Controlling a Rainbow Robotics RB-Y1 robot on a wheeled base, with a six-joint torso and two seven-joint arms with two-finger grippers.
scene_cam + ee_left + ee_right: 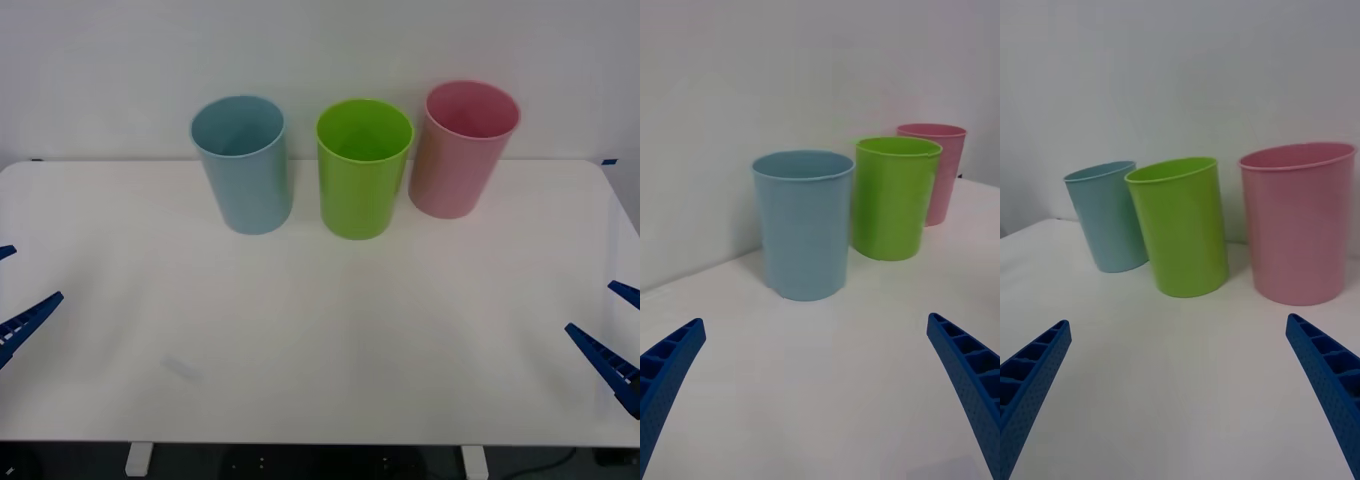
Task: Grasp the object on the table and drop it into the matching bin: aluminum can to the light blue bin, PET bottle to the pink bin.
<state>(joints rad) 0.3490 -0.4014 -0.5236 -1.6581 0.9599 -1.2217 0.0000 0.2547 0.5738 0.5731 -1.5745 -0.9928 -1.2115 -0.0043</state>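
Three bins stand in a row at the back of the white table (pixel 320 340): the light blue bin (pixel 243 170) on the left and the pink bin (pixel 458 155) on the right. The aluminum can and the PET bottle are out of view. My left gripper (pixel 36 272) is open at the table's left edge, and in its wrist view (pixel 816 320) it faces the light blue bin (pixel 803 225). At the right edge my right gripper (pixel 590 306) is open too, and its wrist view (pixel 1177 322) looks toward the pink bin (pixel 1300 225). Nothing is between either pair of fingers.
A lime green bin (pixel 362 175) stands between the other two, close to both. A pale wall rises right behind the row. Bare tabletop stretches from the bins to the front edge.
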